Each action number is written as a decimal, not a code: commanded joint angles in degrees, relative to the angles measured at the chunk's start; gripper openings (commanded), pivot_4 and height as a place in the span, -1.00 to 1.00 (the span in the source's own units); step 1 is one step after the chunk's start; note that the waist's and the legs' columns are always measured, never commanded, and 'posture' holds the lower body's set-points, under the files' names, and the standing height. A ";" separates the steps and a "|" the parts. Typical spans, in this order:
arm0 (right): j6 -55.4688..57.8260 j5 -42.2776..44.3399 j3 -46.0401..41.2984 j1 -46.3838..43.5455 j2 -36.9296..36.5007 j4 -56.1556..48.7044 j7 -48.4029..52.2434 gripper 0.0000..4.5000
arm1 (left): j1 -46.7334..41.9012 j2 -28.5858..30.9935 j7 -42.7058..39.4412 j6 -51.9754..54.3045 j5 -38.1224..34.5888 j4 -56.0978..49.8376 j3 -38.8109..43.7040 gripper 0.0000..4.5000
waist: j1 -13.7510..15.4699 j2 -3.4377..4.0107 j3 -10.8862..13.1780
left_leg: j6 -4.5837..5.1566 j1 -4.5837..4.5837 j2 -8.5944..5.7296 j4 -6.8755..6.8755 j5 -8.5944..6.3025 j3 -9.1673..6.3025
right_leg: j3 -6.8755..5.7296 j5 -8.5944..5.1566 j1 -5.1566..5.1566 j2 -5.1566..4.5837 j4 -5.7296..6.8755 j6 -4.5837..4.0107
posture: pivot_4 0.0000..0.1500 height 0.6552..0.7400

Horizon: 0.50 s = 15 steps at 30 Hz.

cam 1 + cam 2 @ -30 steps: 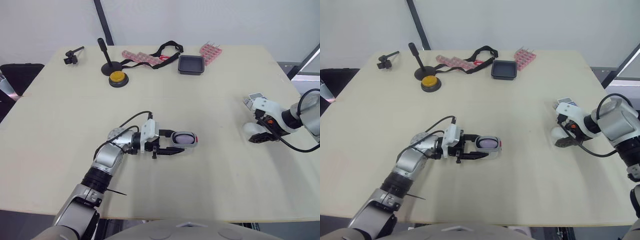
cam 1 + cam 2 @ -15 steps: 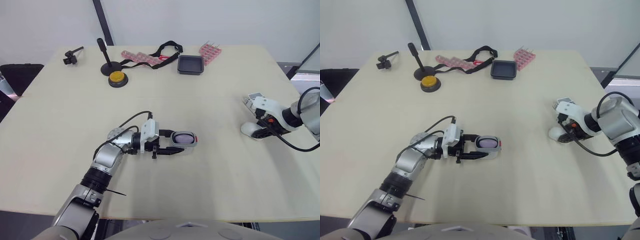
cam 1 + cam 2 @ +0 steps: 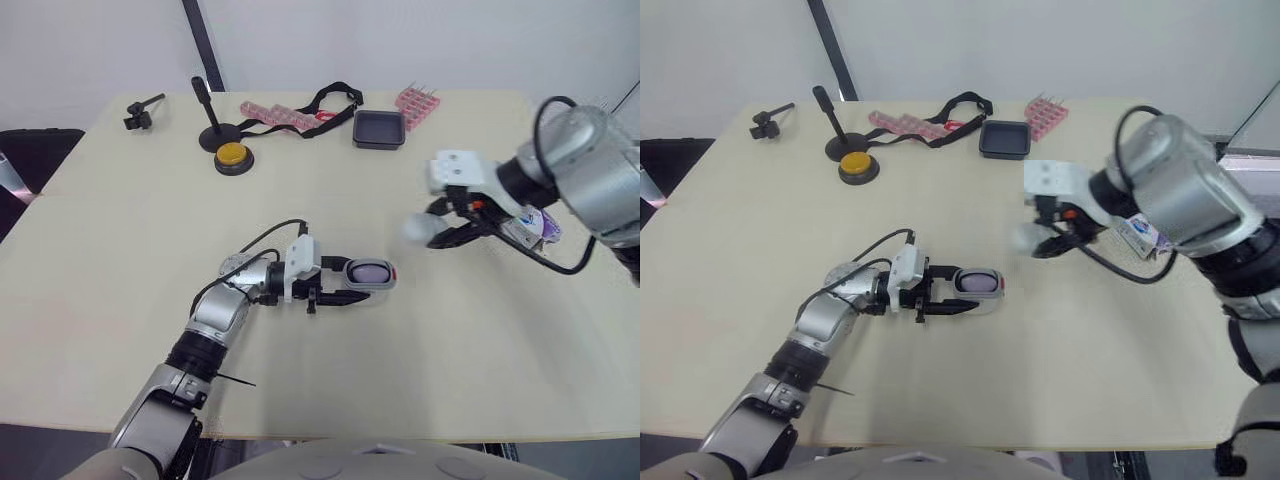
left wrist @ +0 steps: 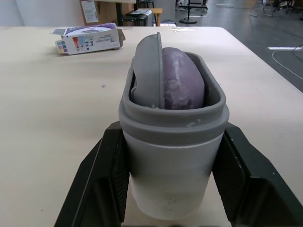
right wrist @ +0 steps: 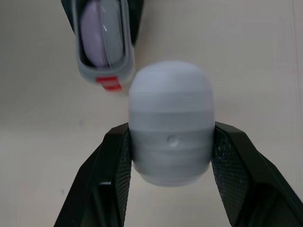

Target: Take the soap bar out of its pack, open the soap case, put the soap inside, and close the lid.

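Observation:
A grey soap case (image 3: 372,273) stands upright on the table, and my left gripper (image 3: 348,281) is shut on it. A purple soap bar (image 4: 182,80) sits inside the case beside a grey insert (image 4: 147,71). In the air to the right of the case and a little further back, my right gripper (image 3: 426,228) is shut on the case's pale rounded lid (image 3: 415,229). In the right wrist view the lid (image 5: 171,137) hovers close to the case's mouth (image 5: 105,47). The printed soap pack (image 3: 1137,232) lies on the table behind my right arm.
Along the far edge stand a black tray (image 3: 380,129), a pink rack (image 3: 417,101), pink strips (image 3: 275,112) with a black strap (image 3: 335,100), a yellow button (image 3: 232,156), a black stand (image 3: 206,110) and a small clamp (image 3: 140,110).
My right gripper has risen from the table's right side with the lid and swung left towards the case. My left gripper and the case have stayed put.

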 commanded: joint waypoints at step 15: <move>8.56 1.93 11.26 -9.64 6.17 -0.92 -2.62 -0.14 | -3.86 -2.49 3.61 -3.69 2.50 5.33 0.48 -0.16 | 0.56 -0.12 0.03 | -0.22 0.03 -0.06 0.03 0.03 0.00 | 0.26 0.02 0.00 -0.01 0.15 0.03 | 1.00 0.74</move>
